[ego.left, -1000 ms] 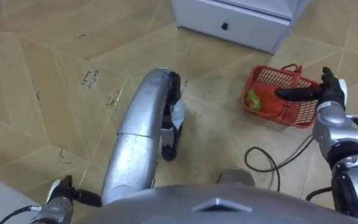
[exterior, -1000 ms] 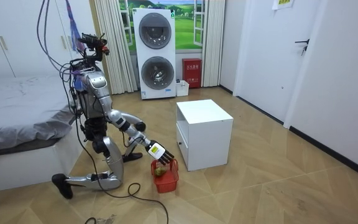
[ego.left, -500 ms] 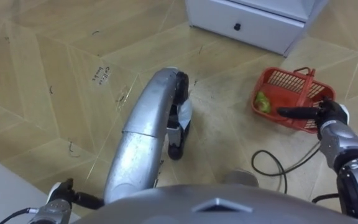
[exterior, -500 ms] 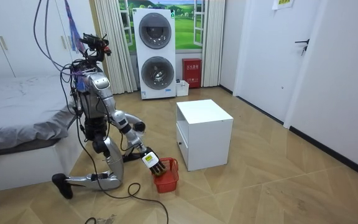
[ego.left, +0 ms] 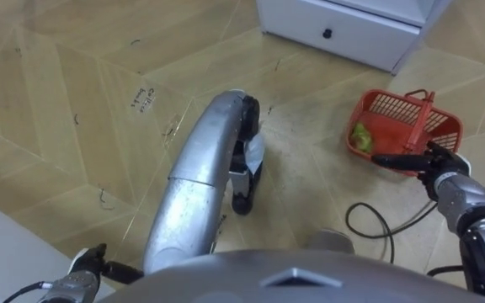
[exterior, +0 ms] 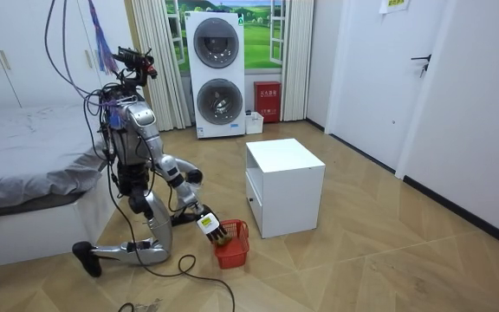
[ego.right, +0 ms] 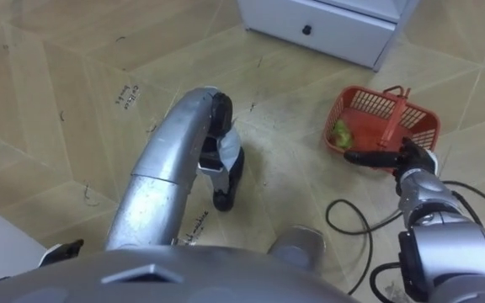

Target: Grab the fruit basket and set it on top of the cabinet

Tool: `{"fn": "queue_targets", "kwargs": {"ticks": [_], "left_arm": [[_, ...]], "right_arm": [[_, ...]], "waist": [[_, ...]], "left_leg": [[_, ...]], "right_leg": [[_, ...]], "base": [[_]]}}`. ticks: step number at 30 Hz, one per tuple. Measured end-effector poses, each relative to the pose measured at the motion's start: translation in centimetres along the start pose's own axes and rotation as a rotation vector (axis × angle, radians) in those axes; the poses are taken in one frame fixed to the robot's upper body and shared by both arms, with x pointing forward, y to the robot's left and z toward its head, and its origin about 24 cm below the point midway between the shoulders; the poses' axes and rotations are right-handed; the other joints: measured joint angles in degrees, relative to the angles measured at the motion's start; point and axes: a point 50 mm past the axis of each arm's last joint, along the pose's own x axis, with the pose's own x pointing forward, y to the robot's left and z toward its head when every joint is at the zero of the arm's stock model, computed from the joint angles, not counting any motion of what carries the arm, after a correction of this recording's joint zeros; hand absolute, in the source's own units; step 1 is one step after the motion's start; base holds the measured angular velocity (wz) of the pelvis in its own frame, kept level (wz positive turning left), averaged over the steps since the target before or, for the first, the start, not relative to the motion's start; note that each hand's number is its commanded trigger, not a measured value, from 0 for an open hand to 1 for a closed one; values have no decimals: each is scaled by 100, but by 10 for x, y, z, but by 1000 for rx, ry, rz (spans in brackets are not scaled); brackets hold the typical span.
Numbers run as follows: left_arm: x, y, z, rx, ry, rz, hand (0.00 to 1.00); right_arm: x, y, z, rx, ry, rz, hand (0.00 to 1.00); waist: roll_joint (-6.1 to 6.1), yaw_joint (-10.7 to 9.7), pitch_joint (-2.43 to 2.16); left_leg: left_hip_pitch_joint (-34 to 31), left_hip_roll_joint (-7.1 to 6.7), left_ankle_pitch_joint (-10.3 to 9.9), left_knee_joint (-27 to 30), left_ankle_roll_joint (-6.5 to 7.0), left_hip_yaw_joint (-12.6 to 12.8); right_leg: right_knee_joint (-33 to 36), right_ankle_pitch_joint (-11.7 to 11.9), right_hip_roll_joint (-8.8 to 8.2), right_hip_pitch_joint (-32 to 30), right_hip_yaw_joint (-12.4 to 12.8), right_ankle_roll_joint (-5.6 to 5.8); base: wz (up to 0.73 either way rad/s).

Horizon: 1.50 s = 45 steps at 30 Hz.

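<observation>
Fruit basket [ego.left: 398,108] on floor [ego.left: 74,76] | right robot hand [ego.left: 443,165] fingers straight, at near rim

Home bedroom: bed [exterior: 24,147], wardrobe [exterior: 7,52], stacked washing machines [exterior: 216,74].

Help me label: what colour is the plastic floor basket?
Red-orange slatted plastic basket; left eye view shows it best.

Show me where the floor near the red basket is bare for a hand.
Bare: the floor left of the basket, and the strip between basket and white cabinet. Crowded: the basket's near rim, where the right hand points straight fingers.
</observation>
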Motion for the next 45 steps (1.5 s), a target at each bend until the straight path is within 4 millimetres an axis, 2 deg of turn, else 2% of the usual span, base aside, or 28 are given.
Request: {"fn": "queue_targets", "kwargs": {"ticks": [5, 14, 15, 16, 17, 29, 37, 45], "left_arm": [[0, -1, -1, 0, 13, -15, 0], [0, -1, -1, 0, 21, -21, 0], [0, -1, -1, 0, 21, -21, 0], [0, -1, -1, 0, 21, -21, 0], [0, -1, -1, 0, 21, -20, 0], [1, 0, 3, -22, 10, -17, 0], [1, 1, 5, -27, 2, -13, 0], [-1, 0, -6, -21, 31, -15, 0]], "right_arm": [[0, 1, 0, -23, 0, 11, 0], [0, 2, 2, -3, -5, 27, 0], [0, 2, 2, -2, -6, 28, 18], [0, 2, 2, -2, -7, 28, 91], [0, 2, 2, -2, -7, 28, 100], [0, 5, 7, -2, -26, 39, 100], [1, 12, 13, -21, -46, 70, 100], [0, 12, 6, 8, -17, 70, 100]], "waist": [[-17, 137, 10], [-28, 146, 15], [-27, 149, 14], [-25, 151, 13], [-23, 154, 13], [-51, 300, 30], [-67, 293, 37], [-108, 277, 57]], "left_leg": [[-1, 1, 3, -2, -5, -4], [-12, 2, 42, 1, 12, -10], [-12, 2, 53, -1, 13, -11], [-12, 2, 60, -1, 15, -12], [-13, 2, 71, -3, 19, -14], [-24, -3, 108, -7, 36, -14], [-93, 5, 135, -5, 30, -36], [-125, 40, 139, 52, 29, -104]], "right_leg": [[0, -3, 10, 1, -11, -7], [36, -4, 13, 0, -23, -6], [47, -4, 15, 0, -22, -6], [53, -4, 16, -1, -21, -4], [65, -5, 17, -1, -22, -4], [100, -12, 14, -6, -20, 9], [140, -16, 62, -110, 19, 10], [150, -31, 139, -103, 28, -18]], "base": [[0], [0], [0], [0], [0], [0], [-2], [0]]}}
